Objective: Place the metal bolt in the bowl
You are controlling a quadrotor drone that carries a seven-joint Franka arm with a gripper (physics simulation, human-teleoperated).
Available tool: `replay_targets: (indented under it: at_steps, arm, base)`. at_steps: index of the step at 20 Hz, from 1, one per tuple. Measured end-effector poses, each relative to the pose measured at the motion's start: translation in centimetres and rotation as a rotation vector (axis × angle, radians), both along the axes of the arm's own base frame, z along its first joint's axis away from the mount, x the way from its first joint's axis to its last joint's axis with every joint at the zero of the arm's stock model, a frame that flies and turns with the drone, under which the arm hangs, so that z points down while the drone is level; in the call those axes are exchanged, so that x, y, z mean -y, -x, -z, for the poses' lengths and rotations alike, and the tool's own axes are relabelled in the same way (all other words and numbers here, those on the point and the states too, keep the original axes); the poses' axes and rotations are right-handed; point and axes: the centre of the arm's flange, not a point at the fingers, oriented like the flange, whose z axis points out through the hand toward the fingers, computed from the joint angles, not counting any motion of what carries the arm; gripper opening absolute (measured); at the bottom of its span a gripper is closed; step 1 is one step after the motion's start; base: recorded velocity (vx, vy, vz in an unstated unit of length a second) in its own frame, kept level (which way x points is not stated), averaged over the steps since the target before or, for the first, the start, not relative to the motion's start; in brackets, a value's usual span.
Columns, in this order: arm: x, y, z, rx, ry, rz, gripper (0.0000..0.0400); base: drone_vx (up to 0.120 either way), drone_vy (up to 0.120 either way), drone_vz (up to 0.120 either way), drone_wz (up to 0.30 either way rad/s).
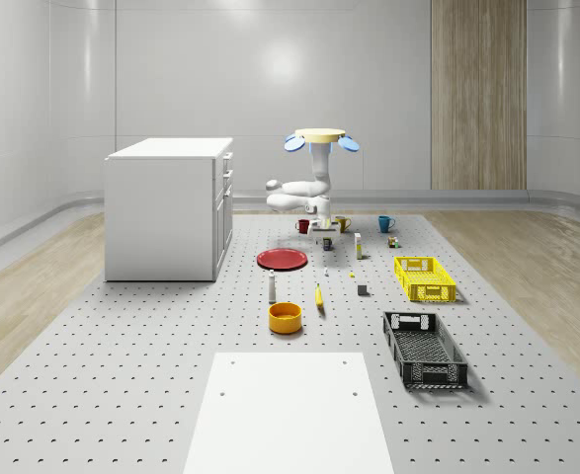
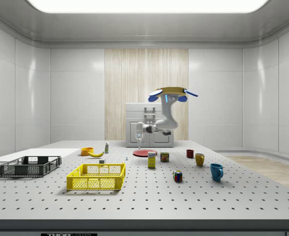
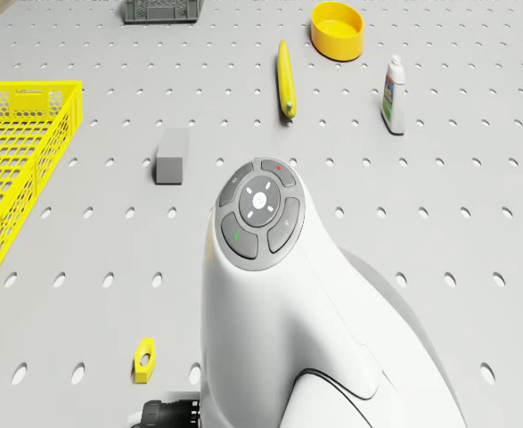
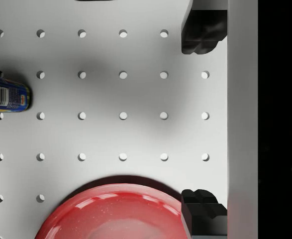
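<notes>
1. The room is bright and evenly lit; a large ceiling light panel (image 2: 144,5) glows in the side view.
2. The glossy back wall (image 1: 270,69) carries soft glare.
3. Shadows are soft: a faint one lies under the black crate (image 1: 425,349), and a dark one edges the red plate (image 4: 116,214).
4. All renders look crisp, without blur.

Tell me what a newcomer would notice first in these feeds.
First, the drone hovering at the far end of the perforated table, its white arm bent down toward the red plate. In the wrist view the pincer hangs open over bare table beside the red plate. Next come the bright colours: the orange bowl near the white mat and the yellow crate at the whole-scene view's right.
</notes>
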Motion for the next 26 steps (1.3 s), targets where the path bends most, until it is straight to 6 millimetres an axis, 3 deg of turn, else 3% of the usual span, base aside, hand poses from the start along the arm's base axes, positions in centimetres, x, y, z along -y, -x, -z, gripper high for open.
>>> replay_targets:
  at_steps: [5, 18, 26]
  arm:
    - [0.0, 0.0, 0.0, 0.000, 0.000, 0.000, 0.0400]
    - [0.0, 0.0, 0.0, 0.000, 0.000, 0.000, 0.0400]
    - [0.0, 0.0, -2.1, 0.000, 0.000, 0.000, 0.0400]
  base:
    - [0.120, 0.000, -0.104, 0.000]
    - [0.120, 0.000, 0.000, 0.000]
    - [0.005, 0.000, 0.000, 0.000]
